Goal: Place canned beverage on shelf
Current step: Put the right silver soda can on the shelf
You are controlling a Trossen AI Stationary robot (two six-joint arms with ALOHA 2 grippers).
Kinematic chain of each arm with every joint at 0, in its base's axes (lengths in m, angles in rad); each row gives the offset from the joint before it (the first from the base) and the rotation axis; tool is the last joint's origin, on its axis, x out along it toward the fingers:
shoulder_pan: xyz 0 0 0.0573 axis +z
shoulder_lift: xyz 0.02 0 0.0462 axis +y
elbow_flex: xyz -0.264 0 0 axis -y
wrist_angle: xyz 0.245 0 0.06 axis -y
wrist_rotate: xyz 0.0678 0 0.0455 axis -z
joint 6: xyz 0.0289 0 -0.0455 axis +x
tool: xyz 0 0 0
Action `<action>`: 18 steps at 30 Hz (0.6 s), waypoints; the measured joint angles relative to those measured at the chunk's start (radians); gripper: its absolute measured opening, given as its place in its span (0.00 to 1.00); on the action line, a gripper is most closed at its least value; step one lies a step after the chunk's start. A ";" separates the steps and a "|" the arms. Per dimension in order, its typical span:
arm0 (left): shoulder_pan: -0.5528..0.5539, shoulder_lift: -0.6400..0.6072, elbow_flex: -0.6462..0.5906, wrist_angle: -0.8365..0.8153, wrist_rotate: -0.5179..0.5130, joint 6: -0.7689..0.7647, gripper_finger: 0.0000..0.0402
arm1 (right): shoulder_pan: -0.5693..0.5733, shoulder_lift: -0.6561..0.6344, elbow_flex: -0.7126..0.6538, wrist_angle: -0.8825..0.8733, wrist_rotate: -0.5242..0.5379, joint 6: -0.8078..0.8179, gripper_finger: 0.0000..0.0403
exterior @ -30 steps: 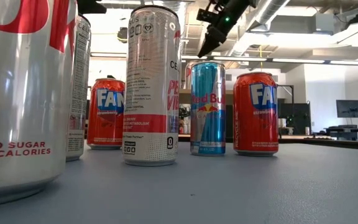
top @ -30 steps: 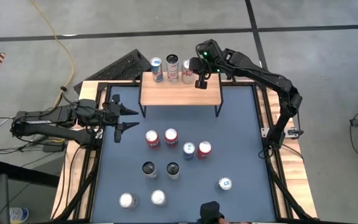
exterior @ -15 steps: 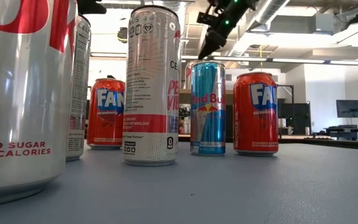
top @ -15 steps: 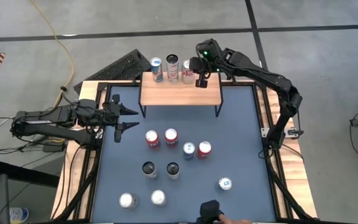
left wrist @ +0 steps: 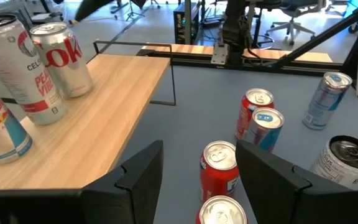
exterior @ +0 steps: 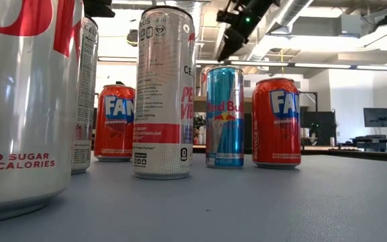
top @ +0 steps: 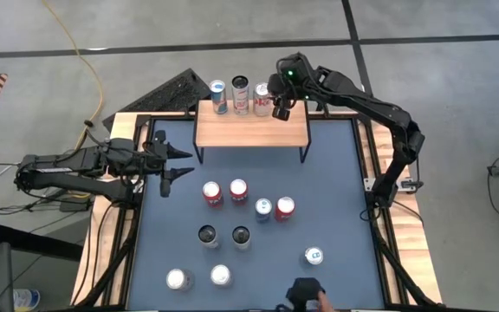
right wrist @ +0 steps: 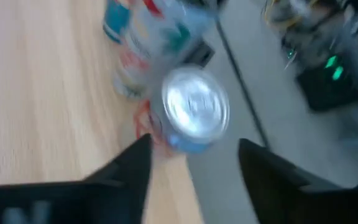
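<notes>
The shelf (top: 251, 130), a wooden top on thin black legs, stands at the table's far edge. Three cans stand in a row along its far side: a blue one (top: 218, 95), a tall white one (top: 240, 93) and a silver-and-red one (top: 262, 98). My right gripper (top: 280, 109) hovers open just right of that last can (right wrist: 195, 111), above the shelf top; its fingers touch nothing. It shows high up in the low view as well (exterior: 228, 48). My left gripper (top: 170, 165) waits open at the table's left edge, pointing right across the table.
Several cans stand on the blue table: red ones (top: 212, 192) (top: 238, 189) (top: 285, 206), a blue one (top: 263, 208), dark ones (top: 208, 235) (top: 241, 236), silver ones (top: 177, 279) (top: 221, 276) (top: 314, 256). A person's hand (top: 323, 301) shows at the near edge. The shelf's near half is bare wood.
My right gripper has stayed above the shelf's far right part, rolled a little, and its fingers have come apart. The three cans on the shelf have kept their places.
</notes>
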 joint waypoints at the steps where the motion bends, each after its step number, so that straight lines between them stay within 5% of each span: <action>1: 0.000 0.000 0.000 0.000 0.007 0.000 0.48 | -0.002 0.003 0.000 -0.014 0.000 0.023 0.64; 6: 0.000 0.000 0.000 -0.001 0.012 0.020 0.49 | -0.032 -0.006 -0.001 -0.019 0.001 0.105 0.80; 10: 0.000 0.000 0.000 0.001 0.031 0.019 0.50 | -0.067 -0.019 -0.018 -0.052 -0.149 0.155 0.80; 13: 0.000 0.000 0.000 0.000 0.048 0.023 0.52 | -0.089 -0.038 -0.122 -0.021 -0.188 0.169 0.79; 18: 0.000 0.000 0.000 0.000 0.054 0.030 0.53 | -0.101 -0.181 -0.411 0.295 -0.187 0.192 0.79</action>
